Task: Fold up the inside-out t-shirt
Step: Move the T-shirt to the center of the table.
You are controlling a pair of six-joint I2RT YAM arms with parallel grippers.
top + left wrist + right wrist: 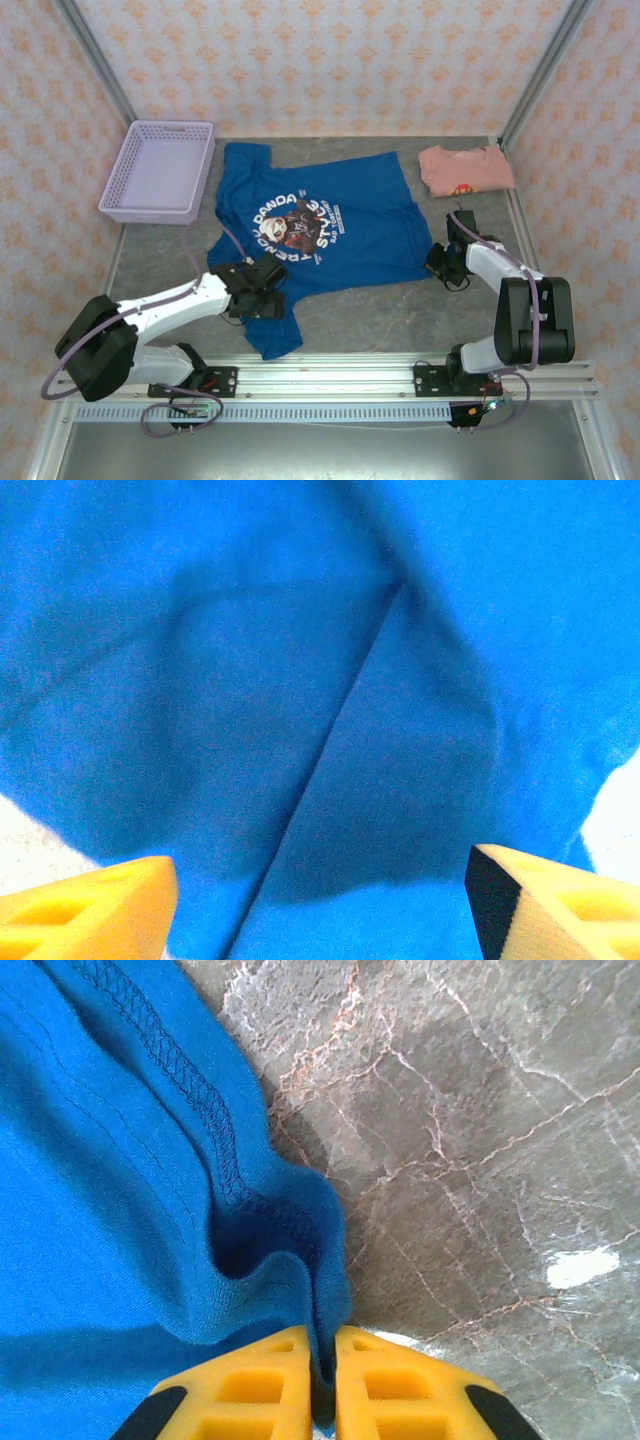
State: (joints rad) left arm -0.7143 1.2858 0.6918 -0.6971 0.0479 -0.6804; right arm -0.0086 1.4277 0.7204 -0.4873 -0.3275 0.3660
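Royal-blue cotton t-shirt with a white-and-orange print lies spread flat mid-frame in the top view, with no fold made yet. Right gripper pinches its stitched edge at centre right; left gripper hovers wide open over cloth lower left.

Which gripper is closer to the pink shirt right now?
Right. The right gripper, shut on the blue shirt's edge, sits just nearer the robot than the pink shirt; the left gripper is open over the blue shirt's opposite side.
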